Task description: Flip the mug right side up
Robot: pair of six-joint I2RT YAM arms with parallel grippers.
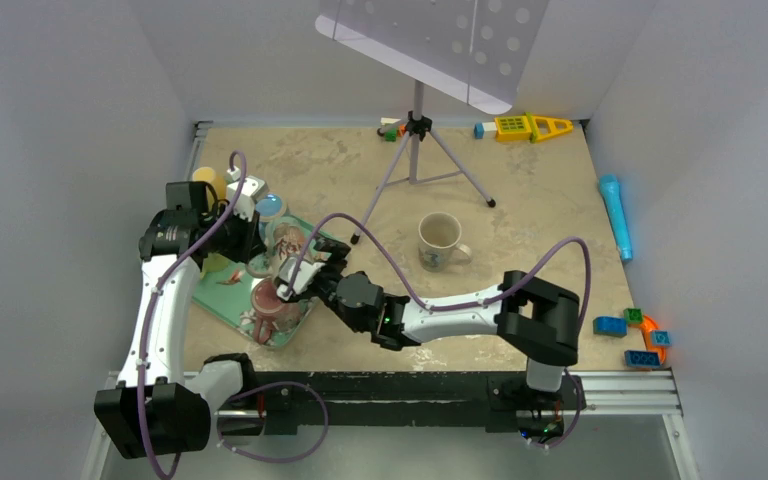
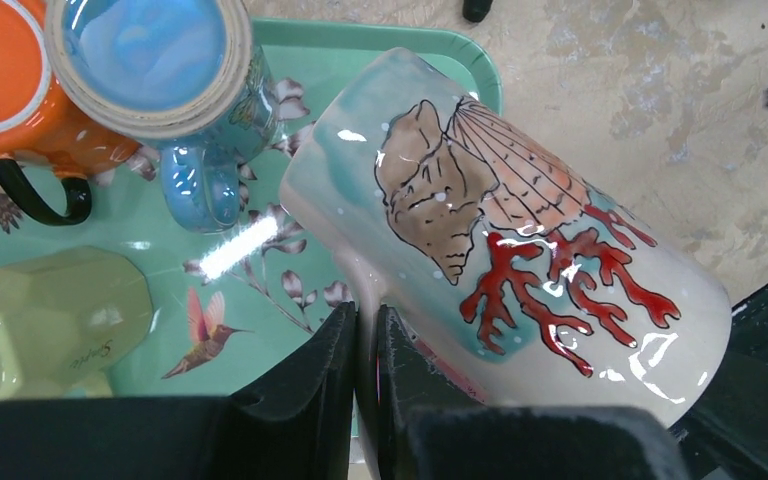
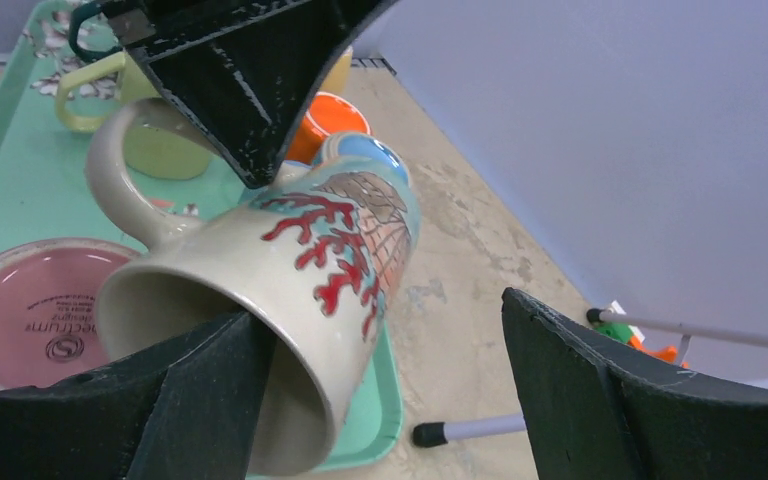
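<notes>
- Mug [image 2: 500, 250] is about halfway: tipped on its side above the green tray [image 2: 430, 50], mouth not up yet.
- left gripper [image 2: 365, 340] pinches its handle, right gripper [image 3: 380, 320] gapes wide around it.
- Still needs more turning and a setdown, I'd guess.

A tray [image 1: 210, 300] sat by the left edge of the bench [image 1: 540, 210]. Other mugs [image 2: 150, 60] stood on it. The mug [image 2: 520, 240] hung tipped over the tray's right side. A lone cup [image 1: 440, 240] stood in the bench's middle, with a stand [image 1: 418, 150] behind it. Toys [image 1: 520, 127] lay along the far edge, and blocks [image 1: 640, 340] near the right near corner.
</notes>
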